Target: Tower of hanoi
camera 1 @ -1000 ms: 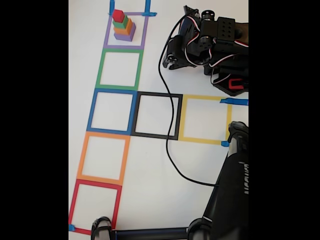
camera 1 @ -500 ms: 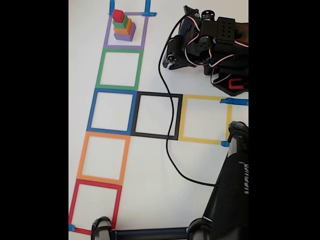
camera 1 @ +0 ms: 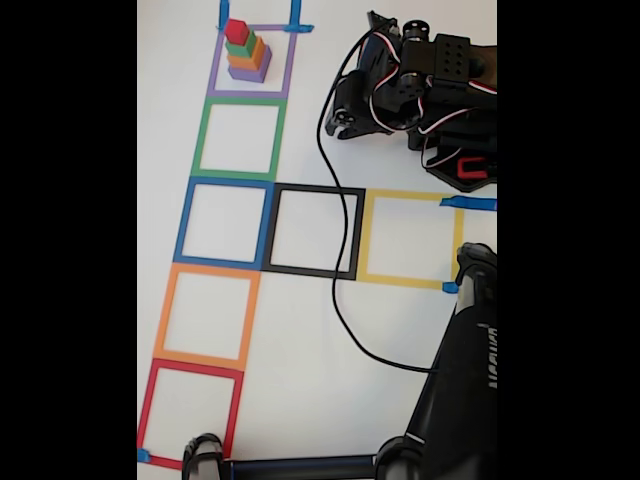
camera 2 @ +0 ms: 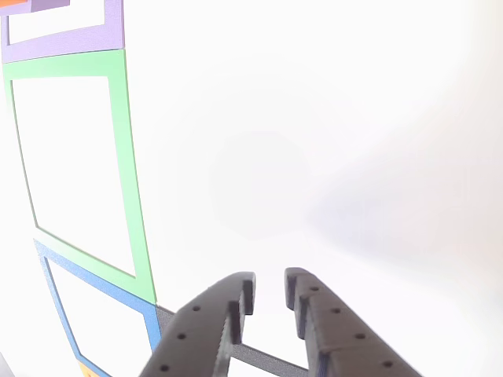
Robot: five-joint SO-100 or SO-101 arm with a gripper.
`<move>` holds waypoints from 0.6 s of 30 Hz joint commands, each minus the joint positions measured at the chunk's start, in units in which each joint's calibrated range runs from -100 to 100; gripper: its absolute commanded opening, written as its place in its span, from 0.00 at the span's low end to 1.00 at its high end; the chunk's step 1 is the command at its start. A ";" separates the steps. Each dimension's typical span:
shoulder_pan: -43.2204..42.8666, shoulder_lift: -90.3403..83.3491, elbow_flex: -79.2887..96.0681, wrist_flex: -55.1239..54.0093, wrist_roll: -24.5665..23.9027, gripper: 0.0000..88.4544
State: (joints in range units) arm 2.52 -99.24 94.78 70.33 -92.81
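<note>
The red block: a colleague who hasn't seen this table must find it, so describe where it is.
In the fixed view, follow the column of tape squares up to the purple tape square at the top. A stepped stack of blocks stands inside it, and the red block is the smallest, on top, above green, orange and purple.

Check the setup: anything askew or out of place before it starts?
Mostly tidy. The block stack stands in the purple square, largest at the bottom. One oddity: a black cable loops across the black square. The hand holds nothing.
</note>
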 commanded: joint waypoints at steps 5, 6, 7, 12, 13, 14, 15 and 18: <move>0.65 -0.68 -0.23 0.92 -0.43 0.00; 0.65 -0.68 -0.23 0.92 -0.43 0.00; 0.65 -0.68 -0.23 0.92 -0.26 0.00; 0.26 -0.68 -0.23 0.92 -0.09 0.00; 0.17 -0.68 -0.23 0.92 -0.60 0.00; 0.26 -0.68 -0.23 0.92 -5.84 0.00; 0.74 -0.68 -0.14 0.92 -7.19 0.00; 1.13 -0.68 0.04 1.00 -7.19 0.00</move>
State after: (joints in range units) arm 2.98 -99.24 94.78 70.33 -97.66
